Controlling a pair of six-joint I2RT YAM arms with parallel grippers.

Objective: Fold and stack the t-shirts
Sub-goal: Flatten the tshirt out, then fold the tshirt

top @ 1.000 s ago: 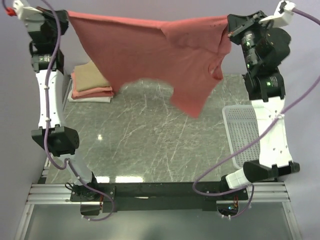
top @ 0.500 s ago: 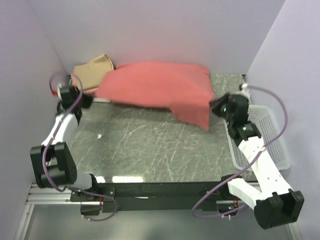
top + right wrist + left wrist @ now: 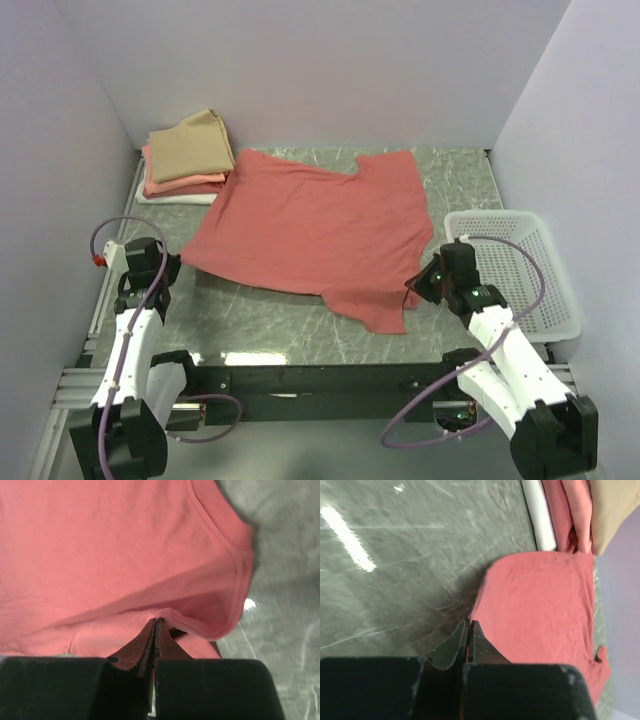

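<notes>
One shirt, place: the salmon-red t-shirt (image 3: 310, 225) lies spread on the table (image 3: 270, 325), between my two arms. Its far left corner reaches the folded stack (image 3: 185, 165); I cannot tell whether they touch.
Left claw (image 3: 469, 630): clenched on the shirt's near left corner, with a sliver of red cloth between the fingers.
Right claw (image 3: 155, 625): clenched on a raised fold at the near right edge, beside what looks like a sleeve cuff.
Risk, uneven pull: if one arm moves before the other, I judge the cloth will skew and the fold line will run crooked.
Risk, bunched sleeve: the flap near my right claw sticks out past the body. Folding over it could trap a lump.
Risk, stack: dragging the shirt could catch the far corner on the folded pile and shove it askew.
Risk, early release: letting go with the fold pinched up would leave a ridge.
Look: plain, thin and soft. It is mostly flat with faint creases, sits at an angle to the table edge, and has a stitched band along the hem.
Stack: a tan shirt (image 3: 195, 145) sits on top, a salmon-pink one (image 3: 185, 184) under it, and a white one (image 3: 175, 198) at the bottom.
Basket (image 3: 492, 214): white and perforated, at my right, apart from the shirt.
</notes>
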